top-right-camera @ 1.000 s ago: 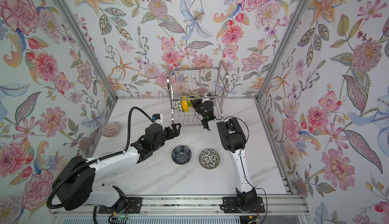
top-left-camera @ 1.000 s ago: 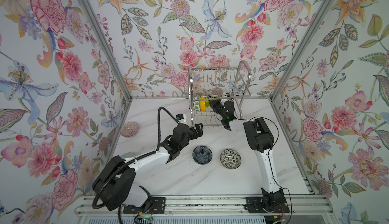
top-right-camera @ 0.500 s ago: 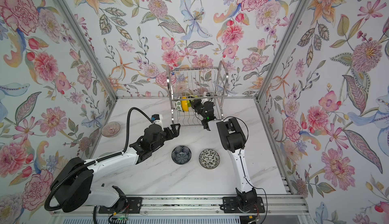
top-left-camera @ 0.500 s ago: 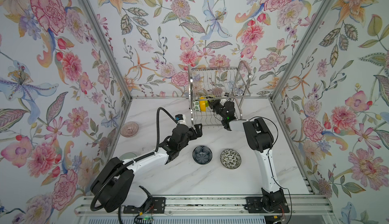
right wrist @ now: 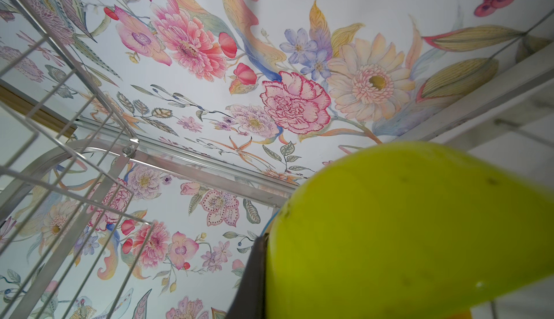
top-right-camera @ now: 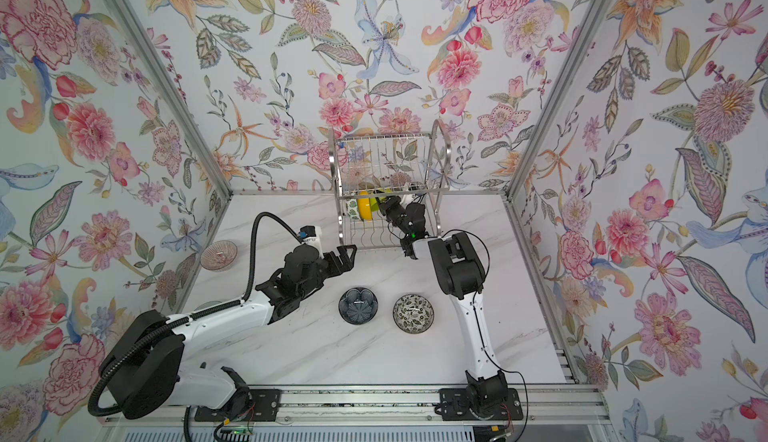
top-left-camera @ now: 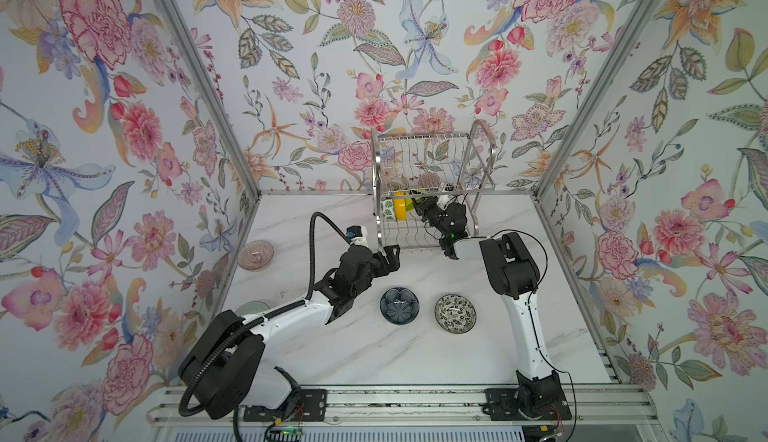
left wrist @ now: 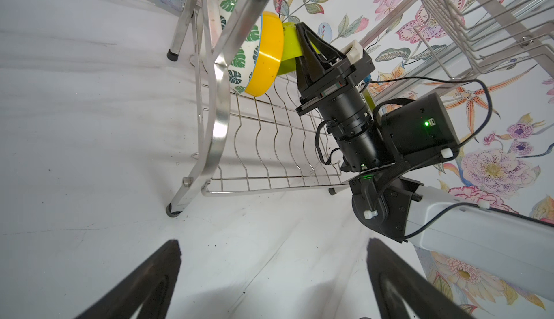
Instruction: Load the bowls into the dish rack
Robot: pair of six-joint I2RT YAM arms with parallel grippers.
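Nothing has visibly moved: right pincer (left wrist: 301, 37) stays pinched on the lime bowl (left wrist: 287, 53), beside the yellow bowl (left wrist: 266, 59) in the lower tier of the rack (top-left-camera: 432, 134), just above centre in both top views. Left pincer (top-left-camera: 390, 255) hangs spread, empty. Seating step; next likely calls for release, then the blue bowl (top-left-camera: 399, 304) on the counter (top-left-camera: 374, 357).

Seven bowls: three stand in the single dish rack (top-left-camera: 432, 157), a leaf-print bowl (left wrist: 239, 59), a yellow bowl (left wrist: 266, 59) and a lime green bowl (left wrist: 289, 47). Four sit on the desk (top-left-camera: 374, 357): a dark blue bowl (top-left-camera: 400, 305), a floral bowl (top-left-camera: 455, 312), a pink glass bowl (top-left-camera: 255, 255) and a half-hidden pale green bowl (top-left-camera: 251, 307). There are two arms, the left arm (top-left-camera: 291, 317) and the right arm (top-left-camera: 523, 327).
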